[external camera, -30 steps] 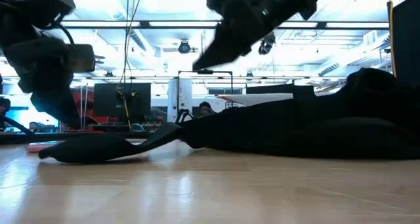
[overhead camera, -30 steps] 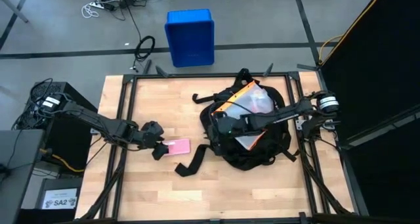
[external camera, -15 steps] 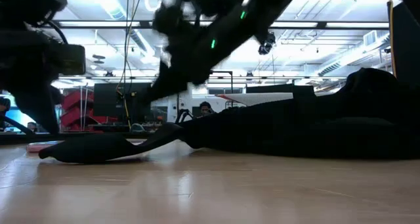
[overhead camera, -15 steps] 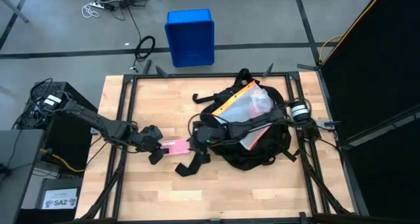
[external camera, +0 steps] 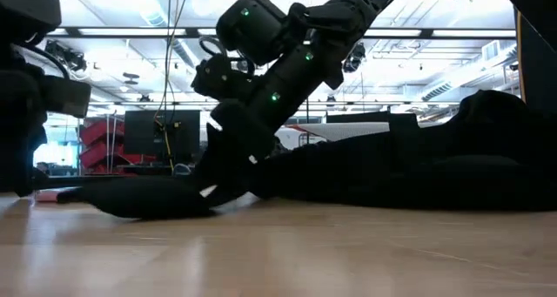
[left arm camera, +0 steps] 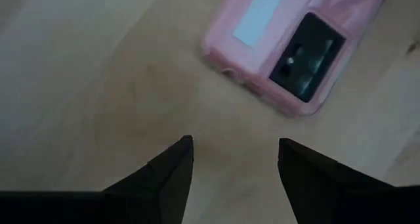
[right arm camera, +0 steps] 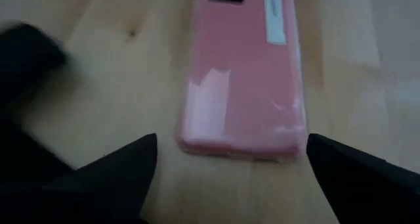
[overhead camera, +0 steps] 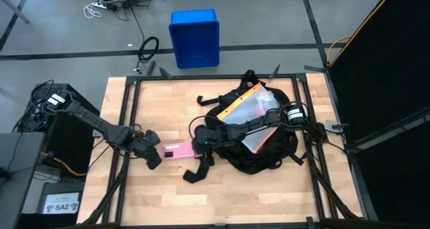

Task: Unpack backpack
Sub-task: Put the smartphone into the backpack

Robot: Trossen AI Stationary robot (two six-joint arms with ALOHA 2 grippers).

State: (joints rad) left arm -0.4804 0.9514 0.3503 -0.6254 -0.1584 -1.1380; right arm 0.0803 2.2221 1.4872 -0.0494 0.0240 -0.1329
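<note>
Right tool (overhead camera: 195,144) spread wide over the pink phone (overhead camera: 177,151) mid-table beside the backpack (overhead camera: 259,131), I judge it set down; next I keep both grippers at it.

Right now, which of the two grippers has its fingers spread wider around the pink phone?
The right gripper, reaching out from over the backpack: its fingers stand wide apart at one end of the pink phone. The left gripper shows a narrower gap and sits just short of it.
</note>
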